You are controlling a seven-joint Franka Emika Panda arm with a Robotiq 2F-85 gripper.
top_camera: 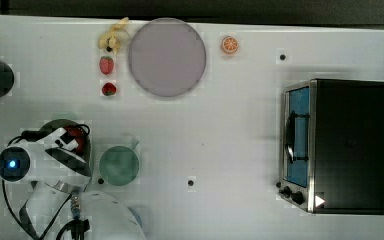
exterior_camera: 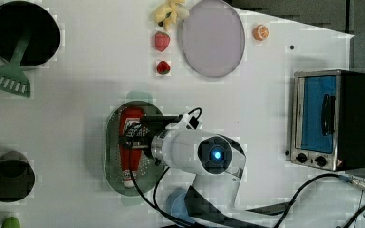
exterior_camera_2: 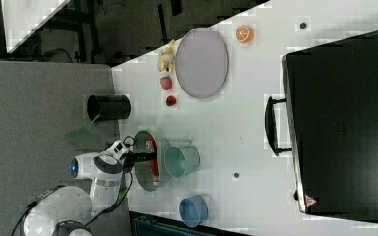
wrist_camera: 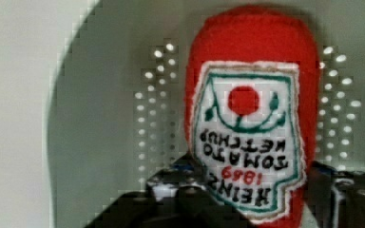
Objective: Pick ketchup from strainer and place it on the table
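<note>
The ketchup (exterior_camera: 131, 119) is a red soft bottle with a white label (wrist_camera: 244, 137). It lies lengthwise in the pale green strainer (exterior_camera: 110, 156), white cap end toward the left view's bottom. My gripper (exterior_camera: 133, 137) reaches down into the basin (wrist_camera: 104, 118). Its dark fingers (wrist_camera: 171, 187) press against both sides of the bottle near the label's lower edge. In the top view my wrist covers most of the strainer (top_camera: 55, 125), and a bit of red ketchup (top_camera: 76, 137) shows beside it. The white table (top_camera: 230, 140) lies all around.
A green cup (top_camera: 119, 165) stands close beside the strainer. The grey-lilac plate (top_camera: 166, 56), two strawberries (top_camera: 106, 65), a banana (top_camera: 113, 36) and an orange slice (top_camera: 229, 45) lie farther off. A toaster oven (top_camera: 340, 145) sits at the top view's right. A blue cup (exterior_camera_2: 193, 210) stands near the arm's base.
</note>
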